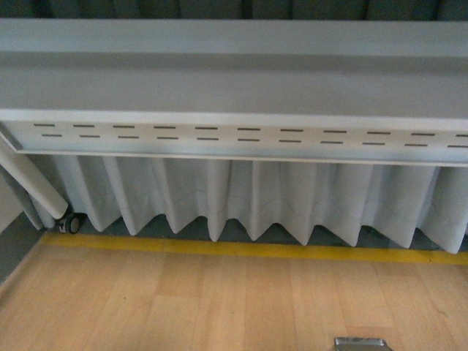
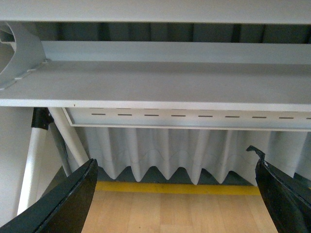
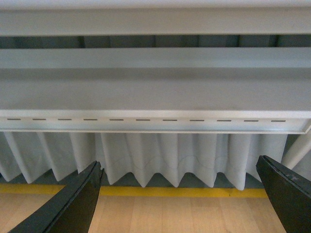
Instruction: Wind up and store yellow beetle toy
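Front view shows a wooden surface (image 1: 183,300), but the yellow beetle toy is in no view. My left claw (image 2: 172,160) and right claw (image 3: 180,162) stand wide, empty. Probably it is light, slippery: grip its sides.

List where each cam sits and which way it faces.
Front: on the body between the arms, facing ahead at the slotted rail, curtain, yellow line and wood surface; no arm shows.
Left wrist: on the left arm, facing the same rail and curtain; both left jaws show, wide apart.
Right wrist: on the right arm, same heading; both right jaws show, wide apart.
Shared: all three see the rail, curtain and yellow line.
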Motion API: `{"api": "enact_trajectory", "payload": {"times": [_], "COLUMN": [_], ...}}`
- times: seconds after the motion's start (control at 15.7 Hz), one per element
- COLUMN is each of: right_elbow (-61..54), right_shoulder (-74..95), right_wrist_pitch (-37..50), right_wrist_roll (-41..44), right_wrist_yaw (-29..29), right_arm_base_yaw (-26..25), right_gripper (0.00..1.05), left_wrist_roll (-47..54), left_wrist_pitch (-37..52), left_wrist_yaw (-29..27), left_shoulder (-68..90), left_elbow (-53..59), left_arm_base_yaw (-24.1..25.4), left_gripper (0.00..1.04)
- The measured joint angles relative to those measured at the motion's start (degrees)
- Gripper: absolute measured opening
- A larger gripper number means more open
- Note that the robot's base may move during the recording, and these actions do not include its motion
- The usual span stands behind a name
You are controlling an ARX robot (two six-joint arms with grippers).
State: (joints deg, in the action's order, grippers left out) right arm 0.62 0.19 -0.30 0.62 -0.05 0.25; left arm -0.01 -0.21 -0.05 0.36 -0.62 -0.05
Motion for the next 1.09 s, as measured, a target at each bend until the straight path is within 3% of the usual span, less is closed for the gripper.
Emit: {"api": "enact_trajectory", "payload": {"times": [1.09], "right_elbow": [0.0], "right_shoulder": [0.02], "right_wrist_pitch": [0.09], "right_wrist_roll": [-0.02], "right_wrist_yaw": [0.07], "right_arm_base_yaw": [0.0], "right_gripper": [0.98], "left_wrist_roll": [0.07], "left_wrist_pitch": [-0.02], "left_wrist_yaw": [0.02], "left_shoulder": [0.02], "left_elbow": [0.0], "left_arm_base_yaw": [0.0], "left_gripper": [0.98]}}
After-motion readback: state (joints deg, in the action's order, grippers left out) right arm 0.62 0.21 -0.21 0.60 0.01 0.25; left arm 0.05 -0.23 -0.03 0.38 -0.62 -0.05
